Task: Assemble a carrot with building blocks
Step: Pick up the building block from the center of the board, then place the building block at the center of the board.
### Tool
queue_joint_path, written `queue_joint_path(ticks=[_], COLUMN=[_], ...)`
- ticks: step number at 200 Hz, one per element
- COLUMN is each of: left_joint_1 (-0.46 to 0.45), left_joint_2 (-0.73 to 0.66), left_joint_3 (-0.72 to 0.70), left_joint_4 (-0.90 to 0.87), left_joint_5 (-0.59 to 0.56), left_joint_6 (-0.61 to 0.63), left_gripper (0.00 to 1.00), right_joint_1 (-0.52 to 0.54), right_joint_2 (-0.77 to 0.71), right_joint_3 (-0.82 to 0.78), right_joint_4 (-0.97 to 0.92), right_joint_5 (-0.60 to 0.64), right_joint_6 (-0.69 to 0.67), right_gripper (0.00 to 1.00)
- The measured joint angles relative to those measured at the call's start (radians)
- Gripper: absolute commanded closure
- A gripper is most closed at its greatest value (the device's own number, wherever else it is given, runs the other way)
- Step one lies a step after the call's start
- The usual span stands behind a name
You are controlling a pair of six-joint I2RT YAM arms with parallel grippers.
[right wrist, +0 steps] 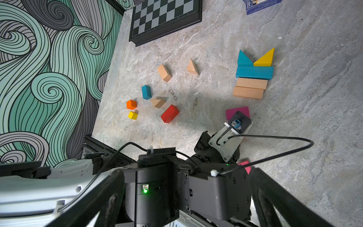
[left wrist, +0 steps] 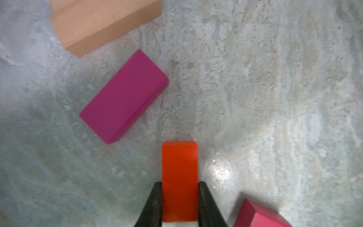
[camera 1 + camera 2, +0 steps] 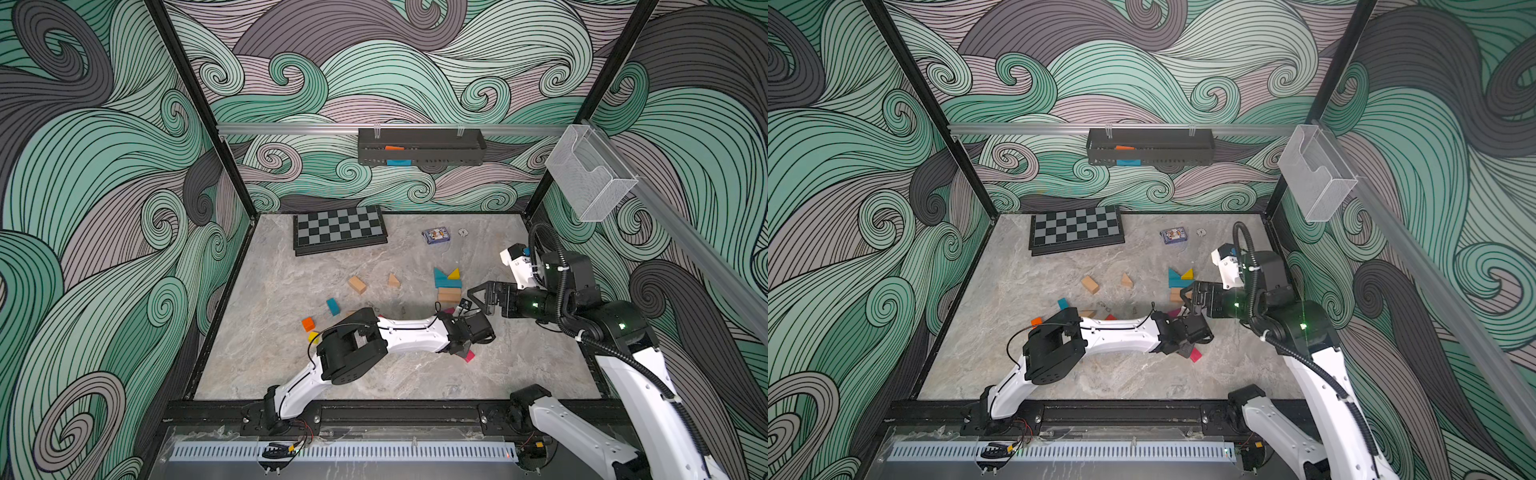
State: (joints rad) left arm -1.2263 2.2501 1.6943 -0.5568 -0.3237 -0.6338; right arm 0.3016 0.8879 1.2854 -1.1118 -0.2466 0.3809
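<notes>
1. An orange-red rectangular wooden block (image 2: pixel 179 163) had its long axis in line with the fingers of the left gripper (image 2: pixel 180 184). Its free end pointed straight out past the fingertips, away from the wrist.
2. The left jaws were pinching this block across its two long side faces, one black finger (image 2: pixel 155 200) flat on each. Much of the block stood clear beyond the tips.
3. In both top views the left gripper sat at about 4 o'clock from the centre of the grey marbled tabletop (image 3: pixel 291 374).
4. A flat row sat at about 2 o'clock: teal triangular wedge (image 1: pixel 243 59), yellow triangular wedge (image 1: pixel 265 59), teal wooden bar (image 1: pixel 254 72) and two plain tan wooden bars (image 1: pixel 248 92).
5. A magenta rectangular wooden bar (image 2: pixel 123 96) lay flat, skewed to the held block, near it but apart.
6. The right gripper (image 3: pixel 473 297) hovered at about 1 o'clock from the left gripper, jaws spread wide.
7. Hidden or unclear:
   - In the top views the left wrist covered the held block.
   - The block's rear end was just inside the left wrist frame.
   - A pink-red block (image 2: pixel 261 216) beside the fingers and the tan bars were cut off there.
   - I could not tell whether the held block touched the tabletop.
</notes>
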Motion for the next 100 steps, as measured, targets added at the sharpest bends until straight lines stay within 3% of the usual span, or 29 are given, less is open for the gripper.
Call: queue_joint_path(ticks=[55, 68, 85, 100], left_joint_1=[0.026, 0.029, 0.038, 0.054], left_joint_2=[-0.001, -0.001, -0.003, -0.010], left_joint_3=[0.002, 0.002, -0.001, -0.012], left_joint_4=[0.004, 0.005, 0.003, 0.012], left_joint_5=[0.023, 0.029, 0.039, 0.048], left_joint_6=[0.192, 0.229, 0.273, 0.304], left_gripper=[0.72, 0.65, 0.49, 0.45], right_joint_1=[0.000, 0.000, 0.000, 0.000], right_joint_2=[0.000, 0.000, 0.000, 0.000], right_joint_3=[-0.021, -0.025, -0.031, -0.034], right_joint_4=[0.001, 0.001, 0.001, 0.001], right_joint_5=[-0.003, -0.004, -0.006, -0.007], right_joint_6=[-0.002, -0.003, -0.003, -0.004], right_gripper=[0.01, 0.01, 0.01, 0.01])
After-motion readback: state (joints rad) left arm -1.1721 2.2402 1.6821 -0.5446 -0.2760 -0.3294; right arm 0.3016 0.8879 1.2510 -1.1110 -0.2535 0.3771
